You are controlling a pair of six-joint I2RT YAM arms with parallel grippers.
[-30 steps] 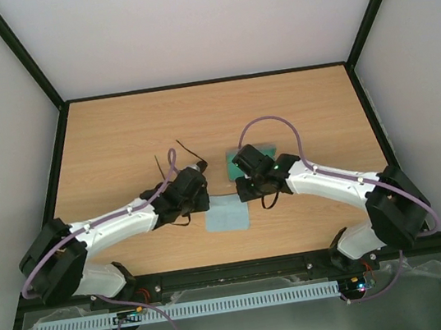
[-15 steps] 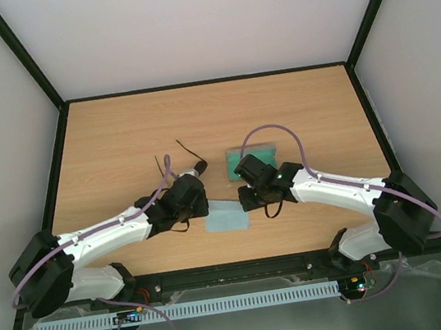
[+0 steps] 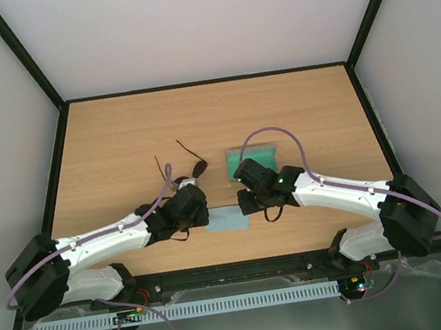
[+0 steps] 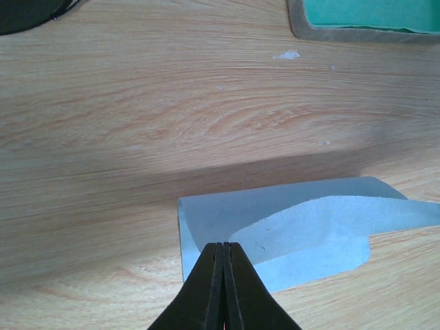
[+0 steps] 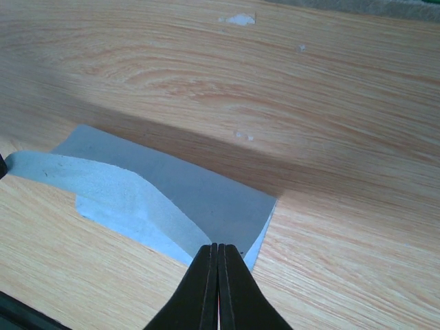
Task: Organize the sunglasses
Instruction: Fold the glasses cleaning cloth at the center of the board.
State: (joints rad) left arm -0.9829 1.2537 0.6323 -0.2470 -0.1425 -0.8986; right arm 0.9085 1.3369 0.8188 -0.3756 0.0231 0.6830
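The sunglasses (image 3: pixel 194 169) lie on the table with dark round lenses and thin arms spread, left of the grey case with green inside (image 3: pixel 253 161). One dark lens (image 4: pixel 27 9) shows at the top left of the left wrist view. The light blue cloth (image 3: pixel 230 219) lies nearer than both. My left gripper (image 3: pixel 208 216) is shut on the cloth's left far corner (image 4: pixel 223 246). My right gripper (image 3: pixel 246 208) is shut on its right far corner (image 5: pixel 218 247). The cloth (image 4: pixel 309 227) is lifted and partly folded over itself, as the right wrist view (image 5: pixel 172 196) also shows.
The case's rim (image 4: pixel 297 25) is just beyond the cloth in the left wrist view, and its grey edge (image 5: pixel 357 5) shows in the right wrist view. Black frame walls (image 3: pixel 57 181) bound the wooden table. Both arms' purple cables loop above the wrists.
Both grippers have drawn back toward the near edge with the cloth's corners. The cloth now looks shorter and folded. The sunglasses are more exposed and have not moved.
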